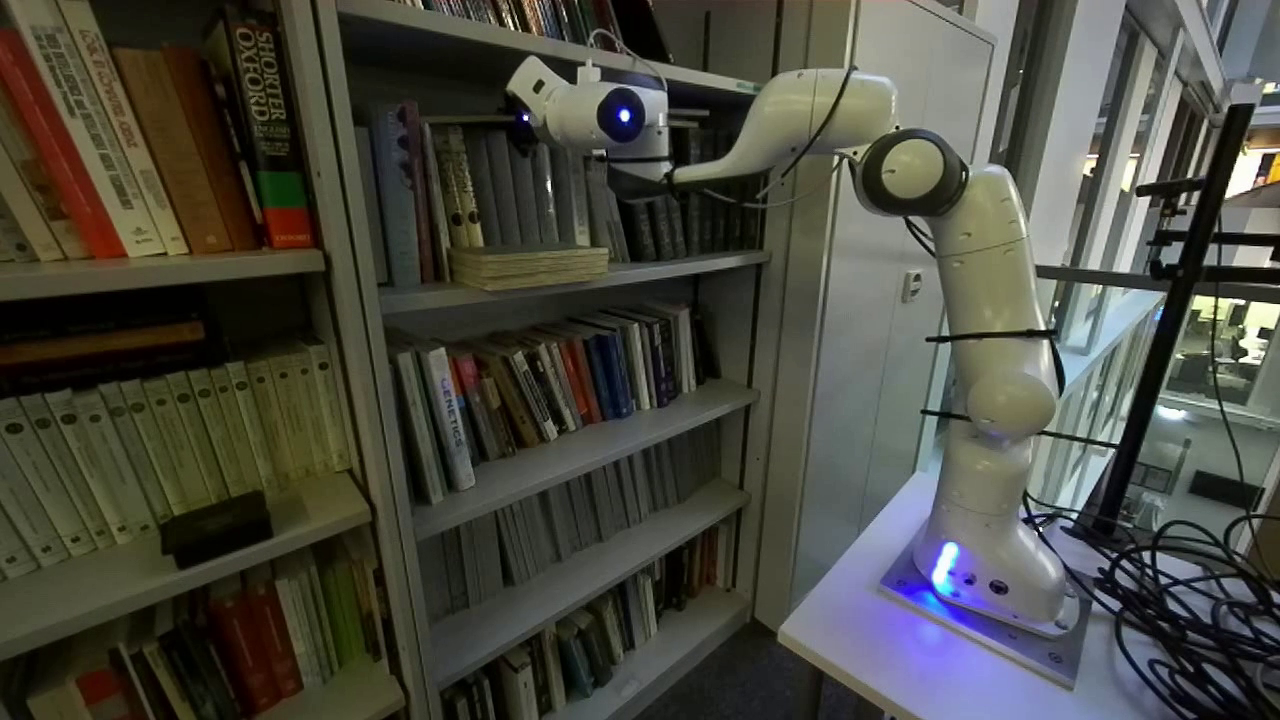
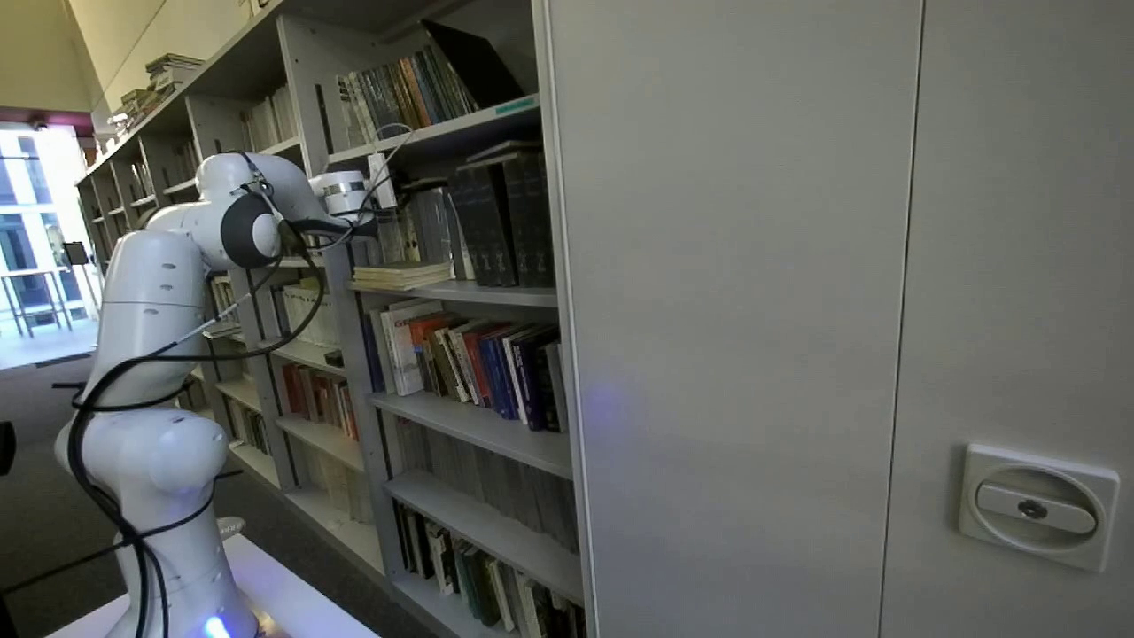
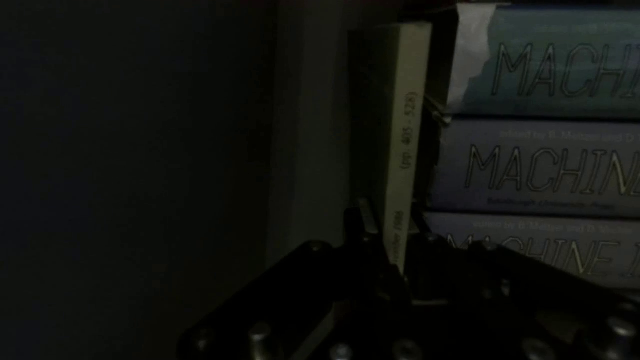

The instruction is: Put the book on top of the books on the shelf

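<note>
1. Far left of the pincer point(image 3: 392, 227), in an exterior view: lighter bookcase point(image 1: 200, 268). Upper board holds a red book point(image 1: 60, 150), brown books point(image 1: 175, 150) and a SHORTER OXFORD volume point(image 1: 265, 130). Board below holds white volumes point(image 1: 180, 440) plus a black object point(image 1: 217, 527).
2. Next, around the pincer: grey metal bookcase point(image 1: 345, 200). Its shelf point(image 1: 690, 268), below the pincer, holds upright books point(image 1: 505, 190), mostly grey spines.
3. At the pincer: pinching a thin book point(image 3: 407, 130), fingers point(image 3: 369, 220) on either side of the cream spine. Book lies flat, about level with the row's tops; can't tell if touching. Wrist view: MACHINE volumes point(image 3: 540, 165) just right of the pincer, spines crosswise to the book.
4. Below the pincer: flat pale stack point(image 1: 530, 267) on the shelf, in front of the upright books.
5. Lower still: next board point(image 1: 600, 448) holds a GENETICS book point(image 1: 452, 420) and blue volumes point(image 1: 610, 370).
6. Right of the pincer, same shelf: dark volumes point(image 1: 655, 225), upright.
</note>
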Action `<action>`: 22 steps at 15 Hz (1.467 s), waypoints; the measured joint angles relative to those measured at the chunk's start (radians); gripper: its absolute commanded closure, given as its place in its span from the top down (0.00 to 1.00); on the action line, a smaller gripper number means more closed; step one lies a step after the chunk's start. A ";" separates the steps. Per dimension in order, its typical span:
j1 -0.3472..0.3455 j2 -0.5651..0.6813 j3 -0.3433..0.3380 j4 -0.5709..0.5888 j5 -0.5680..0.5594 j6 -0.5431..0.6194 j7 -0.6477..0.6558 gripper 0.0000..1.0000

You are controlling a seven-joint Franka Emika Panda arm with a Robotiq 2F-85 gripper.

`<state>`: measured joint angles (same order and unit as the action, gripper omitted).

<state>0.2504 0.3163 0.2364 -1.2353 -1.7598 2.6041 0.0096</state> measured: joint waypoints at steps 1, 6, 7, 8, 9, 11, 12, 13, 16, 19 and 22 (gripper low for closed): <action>0.000 0.004 0.000 0.007 0.014 0.000 -0.011 0.03; -0.002 0.021 0.000 0.029 0.057 0.000 -0.038 0.03; -0.003 0.021 0.000 0.031 0.064 0.000 -0.045 0.03; -0.004 0.022 0.000 0.032 0.070 -0.001 -0.050 0.03; -0.004 0.022 0.000 0.033 0.076 -0.002 -0.054 0.03; -0.007 0.024 -0.001 0.037 0.089 -0.002 -0.064 0.03; -0.008 0.027 -0.001 0.041 0.092 -0.003 -0.066 0.03; -0.009 0.030 -0.001 0.046 0.095 -0.003 -0.068 0.03; -0.014 0.040 -0.001 0.058 0.099 -0.004 -0.070 0.44; -0.014 0.040 -0.001 0.073 0.099 -0.004 -0.071 0.67; -0.012 0.039 0.000 0.087 0.099 -0.004 -0.071 0.88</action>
<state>0.2382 0.3554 0.2367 -1.1480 -1.6607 2.6001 -0.0612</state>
